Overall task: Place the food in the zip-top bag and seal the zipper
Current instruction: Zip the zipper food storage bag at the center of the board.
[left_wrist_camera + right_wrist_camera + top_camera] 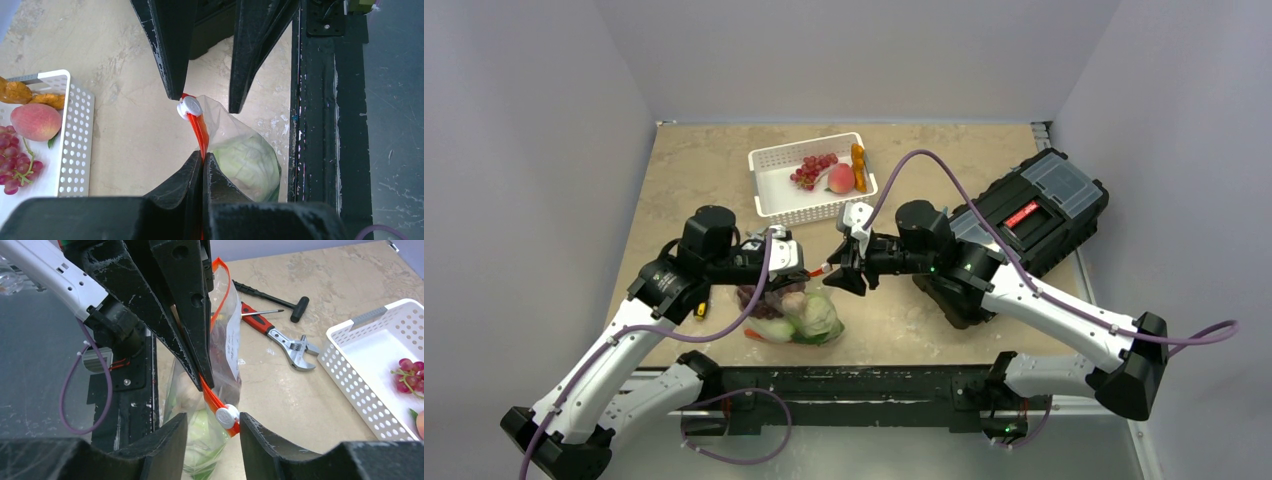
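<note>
Pinching the zipper (199, 131), left tool (203, 159) has its jaws fully together on the red-orange strip. Zip-top bag (796, 318) sits at 7 o'clock on the table (704, 170), cabbage (247, 162) inside. Basket (784, 205) at bag's 12 o'clock holds red grapes (812, 170), peach (840, 179) and carrot (858, 165). Right tool (212, 417): jaws narrowly apart, white tab (227, 416) between them, unclamped.

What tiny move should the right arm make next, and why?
Probably close the right end effector: its jaws stand open either side of the white tab, which sits at the end of the zipper, while the left end effector pinches that strip. The grapes and peach wait in the basket.
</note>
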### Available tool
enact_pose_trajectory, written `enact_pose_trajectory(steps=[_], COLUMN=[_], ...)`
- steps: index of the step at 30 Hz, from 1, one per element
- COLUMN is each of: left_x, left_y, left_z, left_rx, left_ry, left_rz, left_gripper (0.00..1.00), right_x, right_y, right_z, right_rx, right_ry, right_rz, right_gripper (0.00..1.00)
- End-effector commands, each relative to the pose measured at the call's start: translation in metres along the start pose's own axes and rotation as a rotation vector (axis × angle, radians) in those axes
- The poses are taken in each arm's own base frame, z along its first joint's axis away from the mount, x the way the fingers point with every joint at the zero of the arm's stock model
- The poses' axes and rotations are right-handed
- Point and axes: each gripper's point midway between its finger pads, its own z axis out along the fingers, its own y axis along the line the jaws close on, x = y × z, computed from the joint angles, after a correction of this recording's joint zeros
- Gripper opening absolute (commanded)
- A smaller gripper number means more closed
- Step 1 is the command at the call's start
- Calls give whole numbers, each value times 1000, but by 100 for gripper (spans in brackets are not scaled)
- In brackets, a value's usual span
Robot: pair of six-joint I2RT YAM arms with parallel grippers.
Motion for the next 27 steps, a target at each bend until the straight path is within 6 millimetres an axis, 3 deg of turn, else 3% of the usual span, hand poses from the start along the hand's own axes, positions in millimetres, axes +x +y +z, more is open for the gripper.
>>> enact_pose_trajectory(steps=[1, 3, 9, 16, 27], left_x=[-20, -20, -20, -20, -20], left_y=[-1, -1, -2, -2, -4], left_z=[-2, -2, -2, -2, -3], left_rx=[9, 9, 13, 15, 17], left_ry=[-74, -75, -76, -76, -77], left_rz=[58, 60, 60, 60, 64], left_gripper=[0, 0, 0, 0, 0], right_x=[-16, -16, -14, -16, -4], right_y=[-3, -2, 3, 7, -8], right_z=[-11, -11, -9, -4, -4], right_rx=[38, 35, 1, -26, -55], right_ry=[-32, -34, -37, -55, -46], right_rz=[-26, -26, -29, 44, 118], right_gripper=[44, 44, 32, 43, 52])
